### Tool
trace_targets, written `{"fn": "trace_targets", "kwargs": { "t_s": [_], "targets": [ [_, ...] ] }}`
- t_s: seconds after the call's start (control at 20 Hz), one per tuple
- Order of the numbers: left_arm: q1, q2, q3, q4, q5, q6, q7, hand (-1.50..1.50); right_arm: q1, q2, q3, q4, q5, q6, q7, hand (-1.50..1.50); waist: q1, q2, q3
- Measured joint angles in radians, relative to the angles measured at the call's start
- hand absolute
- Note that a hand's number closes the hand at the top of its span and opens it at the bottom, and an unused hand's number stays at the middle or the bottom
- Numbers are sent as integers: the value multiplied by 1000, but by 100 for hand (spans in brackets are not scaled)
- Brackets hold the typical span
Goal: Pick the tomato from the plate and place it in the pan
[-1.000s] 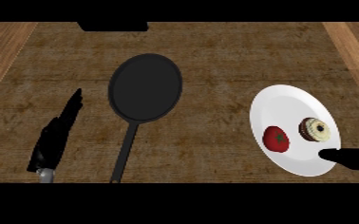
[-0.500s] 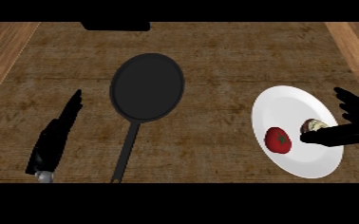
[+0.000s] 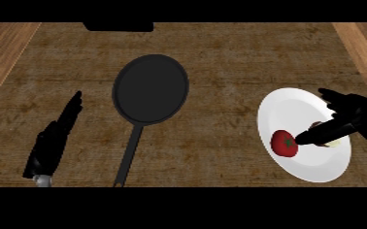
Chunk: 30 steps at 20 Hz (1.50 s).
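We have yet to lift anything: the tomato [image 3: 284, 143] lies on the plate [image 3: 294, 107], just left of our right hand [image 3: 334, 131]. That hand is spread and holds nothing, with one tip at the tomato's edge. A pale item [image 3: 332, 144] sits half hidden beneath it. Our left hand [image 3: 54, 138] rests with straight fingers, far left. The pan [image 3: 150, 88] lies well left of the right hand and farther off, and we judge the way to it clear.
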Motion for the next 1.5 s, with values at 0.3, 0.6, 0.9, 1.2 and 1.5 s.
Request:
{"fn": "trace_targets", "kwargs": {
  "t_s": [0.3,0.6,0.9,1.2,1.5],
  "targets": [
    [1,-9,13,0,-18,-6,0,0,-54,39,55,77,-6,14,-1,-150,-4,0,0],
    [-6,-35,11,18,-35,-3,0,0,-81,47,110,127,-13,26,16,-150,-8,0,0],
    [0,-47,22,22,-43,-11,-8,0,-82,67,150,178,-4,27,11,-150,-10,-1,0],
    [10,-67,22,21,-62,-12,-9,0,-83,115,189,208,19,17,11,-150,-11,-1,0],
    [23,-64,40,13,-69,-33,-13,0,-77,129,186,260,29,23,-8,-150,-11,-1,0]
  ]
}}
